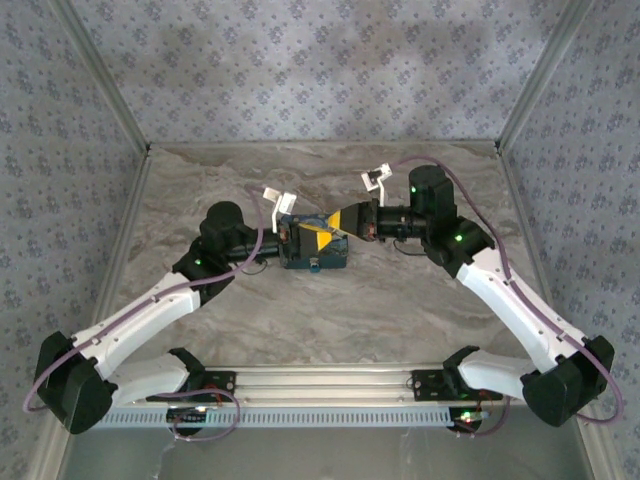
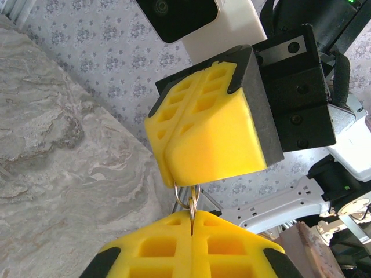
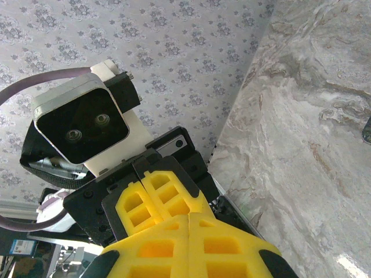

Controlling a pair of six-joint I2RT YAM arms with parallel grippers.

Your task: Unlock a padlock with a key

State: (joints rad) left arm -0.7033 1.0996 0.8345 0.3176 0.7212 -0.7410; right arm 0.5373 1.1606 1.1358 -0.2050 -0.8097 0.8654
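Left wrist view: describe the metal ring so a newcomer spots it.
Find the two yellow grippers meeting tip to tip, right gripper above, left gripper below. The metal ring spans the gap between them: the one thin silvery loop among yellow blocks.

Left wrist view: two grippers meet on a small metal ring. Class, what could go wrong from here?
The left gripper and right gripper both pinch the thin metal ring at their tips; pulling apart might bend or drop it. Dropped, it could land on the blue box below.
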